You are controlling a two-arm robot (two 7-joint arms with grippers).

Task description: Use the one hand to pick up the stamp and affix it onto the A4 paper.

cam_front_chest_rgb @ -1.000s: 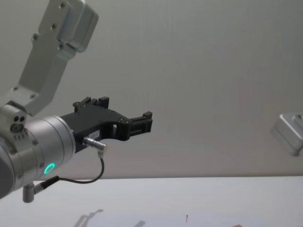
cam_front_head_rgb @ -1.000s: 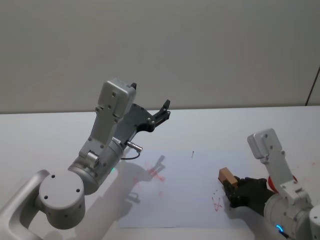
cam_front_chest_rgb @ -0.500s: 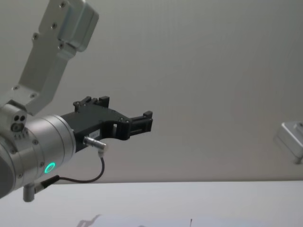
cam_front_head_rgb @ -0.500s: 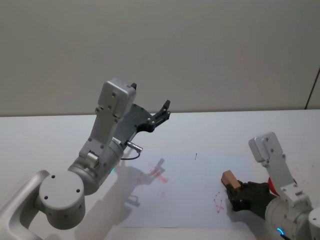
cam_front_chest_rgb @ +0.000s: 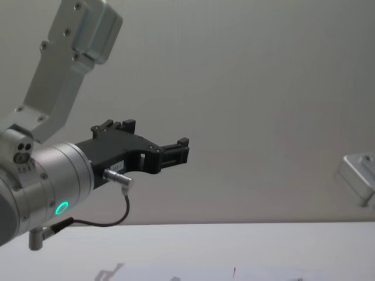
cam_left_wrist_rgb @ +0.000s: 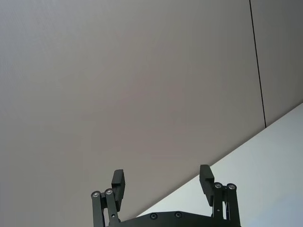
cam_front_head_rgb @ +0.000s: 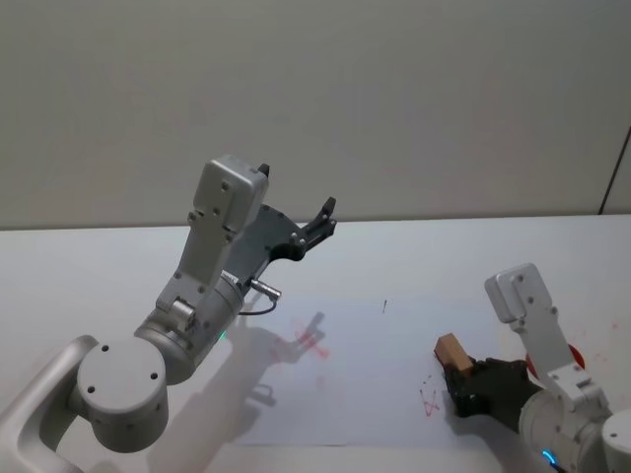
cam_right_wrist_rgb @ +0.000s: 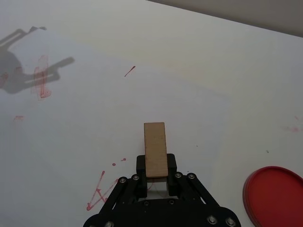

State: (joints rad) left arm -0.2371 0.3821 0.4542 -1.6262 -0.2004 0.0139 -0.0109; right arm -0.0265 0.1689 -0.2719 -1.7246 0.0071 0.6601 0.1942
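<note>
Lower right of the head view: right gripper (cam_front_head_rgb: 459, 372), fingers clamped on the stamp (cam_front_head_rgb: 451, 349), at the right part of the A4 paper (cam_front_head_rgb: 365, 384). Left gripper (cam_left_wrist_rgb: 161, 178) raised at centre left, fingers apart.

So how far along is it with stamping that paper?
Done: the stamp is picked up, clamped in the right gripper. In hand: it is low over the right part of the A4 paper, next to red marks; whether it touches the sheet I cannot tell. Left: likely pressing it down and letting go. The left gripper is raised, open and idle.
</note>
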